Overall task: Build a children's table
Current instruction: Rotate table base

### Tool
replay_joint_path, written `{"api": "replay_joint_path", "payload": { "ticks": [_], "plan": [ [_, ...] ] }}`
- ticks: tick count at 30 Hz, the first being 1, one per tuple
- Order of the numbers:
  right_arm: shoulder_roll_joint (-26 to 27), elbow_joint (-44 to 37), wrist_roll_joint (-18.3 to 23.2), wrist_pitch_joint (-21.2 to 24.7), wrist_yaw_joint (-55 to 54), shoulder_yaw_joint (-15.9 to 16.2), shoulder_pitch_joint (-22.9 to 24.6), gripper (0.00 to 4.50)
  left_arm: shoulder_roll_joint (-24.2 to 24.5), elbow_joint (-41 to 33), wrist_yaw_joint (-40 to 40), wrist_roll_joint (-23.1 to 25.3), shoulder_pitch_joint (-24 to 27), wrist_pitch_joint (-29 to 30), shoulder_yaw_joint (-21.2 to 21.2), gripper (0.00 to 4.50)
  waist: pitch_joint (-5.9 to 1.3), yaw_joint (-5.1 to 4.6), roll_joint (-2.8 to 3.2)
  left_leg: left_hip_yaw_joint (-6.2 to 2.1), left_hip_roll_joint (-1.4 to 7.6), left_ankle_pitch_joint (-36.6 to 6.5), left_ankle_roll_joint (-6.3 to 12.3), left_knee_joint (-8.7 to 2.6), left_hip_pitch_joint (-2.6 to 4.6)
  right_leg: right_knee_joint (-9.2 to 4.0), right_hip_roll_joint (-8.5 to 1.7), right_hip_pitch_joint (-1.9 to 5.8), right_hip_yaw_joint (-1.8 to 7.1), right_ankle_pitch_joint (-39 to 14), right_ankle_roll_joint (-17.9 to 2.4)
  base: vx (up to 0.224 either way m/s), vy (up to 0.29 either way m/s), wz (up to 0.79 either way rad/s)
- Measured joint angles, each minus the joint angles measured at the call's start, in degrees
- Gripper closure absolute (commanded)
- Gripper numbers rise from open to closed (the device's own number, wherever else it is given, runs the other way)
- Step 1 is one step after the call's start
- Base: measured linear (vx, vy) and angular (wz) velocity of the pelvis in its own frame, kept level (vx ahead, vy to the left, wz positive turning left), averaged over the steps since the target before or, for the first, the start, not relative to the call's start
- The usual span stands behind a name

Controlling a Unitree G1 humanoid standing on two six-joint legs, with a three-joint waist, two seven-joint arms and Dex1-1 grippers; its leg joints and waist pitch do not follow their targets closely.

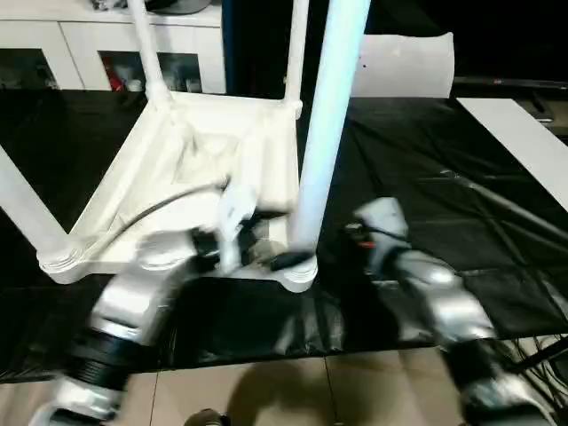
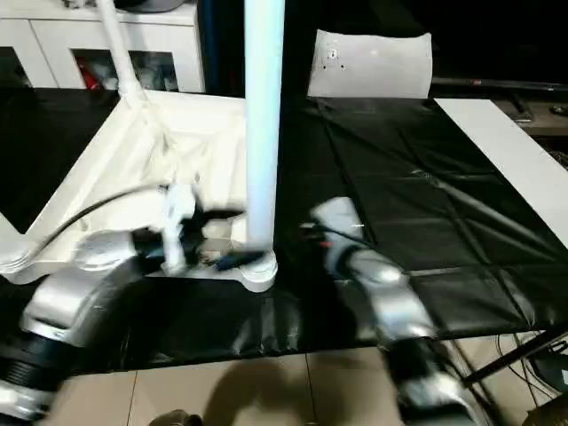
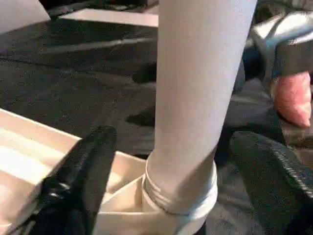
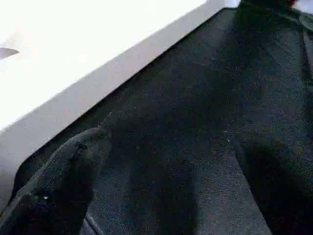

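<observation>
The white tabletop (image 1: 115, 191) lies upside down on the black cloth, ribbed underside up. A long white leg (image 1: 328, 115) stands upright in its near right corner socket (image 1: 297, 271). Three other legs (image 1: 146, 53) rise from the other corners. My left gripper (image 3: 173, 139) is open, its black fingers (image 3: 83, 166) standing either side of that leg just above the socket, with gaps to it. My right gripper (image 4: 168, 142) is open and holds nothing, low over the cloth just right of that corner, beside the tabletop's edge (image 4: 73, 73).
Black cloth (image 1: 444, 177) covers the work surface; its front edge meets tan floor (image 1: 266, 390). A white cabinet (image 1: 89, 44) stands behind at the left, a white flat bag (image 1: 408, 67) at the back. A white board (image 1: 524, 133) lies far right, cables (image 1: 541, 351) below it.
</observation>
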Motion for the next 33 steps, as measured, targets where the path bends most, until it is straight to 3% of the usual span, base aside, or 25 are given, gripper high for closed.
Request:
{"api": "replay_joint_path", "payload": {
  "ticks": [4,13,16,22,25,33],
  "plan": [
    [-3.7,-8.4,3.2,2.1,5.8,0.4,4.2,0.00,5.5,5.6,-5.3,4.3,-4.0,-3.4,-3.3,0.99,-0.02,0.00,0.17,0.00,0.00,0.0,-0.01,-0.13,0.08,-0.03,0.01,0.01,0.02,0.0,0.0,0.000,0.000,0.00],
    [-10.3,-22.4,8.6,3.9,16.0,0.7,10.7,0.00,6.1,18.4,-14.6,7.8,-10.9,-8.5,-6.6,1.71,-0.01,0.73,0.28,0.01,0.00,0.0,0.00,-0.12,0.09,-0.02,0.00,0.02,0.02,0.0,0.0,0.000,0.000,0.00],
    [-10.6,-24.4,9.8,2.8,17.3,0.4,12.2,0.00,6.2,21.0,-15.8,9.0,-12.0,-9.9,-7.5,1.94,-0.04,0.79,0.44,0.02,-0.01,0.0,0.00,-0.12,0.10,-0.01,-0.02,0.02,0.02,0.0,0.0,0.000,0.000,0.00],
    [-13.8,-31.1,15.6,11.4,22.8,0.6,14.7,0.00,5.3,27.2,-17.6,10.6,-13.9,-12.9,-7.6,2.31,0.00,0.97,0.54,0.02,0.00,0.0,0.01,-0.12,0.10,0.00,-0.02,0.03,0.01,0.0,0.0,0.000,0.000,0.00],
    [-14.1,-32.1,17.3,12.7,23.9,1.0,15.2,0.00,5.3,28.5,-17.6,10.7,-14.2,-13.7,-7.6,2.59,-0.01,0.98,0.55,0.02,0.00,0.0,0.01,-0.11,0.10,0.00,-0.03,0.03,0.01,0.0,0.0,0.000,0.000,0.00],
    [-14.1,-32.1,17.5,13.6,24.1,1.6,15.5,0.00,4.4,33.2,-17.5,11.7,-15.3,-16.9,-7.5,3.14,-0.01,1.17,0.55,0.02,-0.01,0.0,0.01,-0.12,0.10,0.00,-0.05,0.04,0.00,0.0,-0.1,0.000,0.000,0.00]
  ]
}}
